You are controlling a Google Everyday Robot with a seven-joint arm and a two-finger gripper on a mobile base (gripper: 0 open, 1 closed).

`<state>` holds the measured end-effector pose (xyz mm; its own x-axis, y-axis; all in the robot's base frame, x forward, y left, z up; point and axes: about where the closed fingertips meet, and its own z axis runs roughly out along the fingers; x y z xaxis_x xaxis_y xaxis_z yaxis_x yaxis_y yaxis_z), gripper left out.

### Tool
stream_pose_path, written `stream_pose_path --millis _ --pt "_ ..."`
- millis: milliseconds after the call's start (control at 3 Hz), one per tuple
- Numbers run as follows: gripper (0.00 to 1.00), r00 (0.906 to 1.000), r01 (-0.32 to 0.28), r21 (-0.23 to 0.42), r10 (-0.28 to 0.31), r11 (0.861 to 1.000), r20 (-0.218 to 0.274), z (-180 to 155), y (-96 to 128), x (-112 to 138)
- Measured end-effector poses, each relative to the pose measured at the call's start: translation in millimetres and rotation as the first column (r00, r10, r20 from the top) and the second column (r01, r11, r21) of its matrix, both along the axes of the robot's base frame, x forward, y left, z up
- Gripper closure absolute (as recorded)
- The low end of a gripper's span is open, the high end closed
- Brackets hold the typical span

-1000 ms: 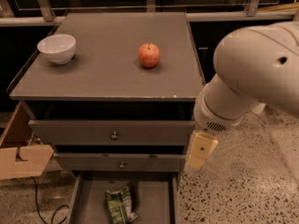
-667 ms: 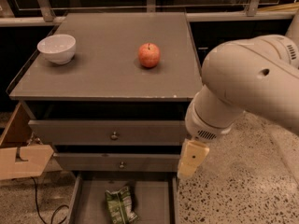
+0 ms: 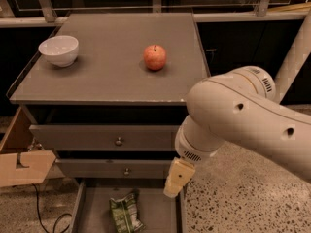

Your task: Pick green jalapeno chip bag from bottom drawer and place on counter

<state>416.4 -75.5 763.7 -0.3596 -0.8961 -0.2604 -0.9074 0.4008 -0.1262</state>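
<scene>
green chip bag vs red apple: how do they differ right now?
Place: the crinkled green chip bag lies in the open bottom drawer; the round red apple sits on the grey-brown counter. Shape: the bag is flat and crumpled, the apple round and smooth. The cream gripper hangs above the drawer's right side, nearer the bag than the apple. Shared: the gripper touches neither.

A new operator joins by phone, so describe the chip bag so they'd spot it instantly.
Find the grey-brown cabinet; below its counter, the bottom drawer stands open. The green jalapeno chip bag lies on the drawer floor, below and left of the robot's hand. Unlike the round apple and white bowl up top, it is flat, crinkled, green with white patches.
</scene>
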Motion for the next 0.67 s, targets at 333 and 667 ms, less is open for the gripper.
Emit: stream_pose_path --millis 333,667 --pt "0.0 1.0 0.005 0.001 -0.005 1.0 0.0 0.2 0.0 0.0" --pt "0.0 0.9981 0.009 0.018 -0.008 1.0 -0.061 -29.6 16.0 -14.8"
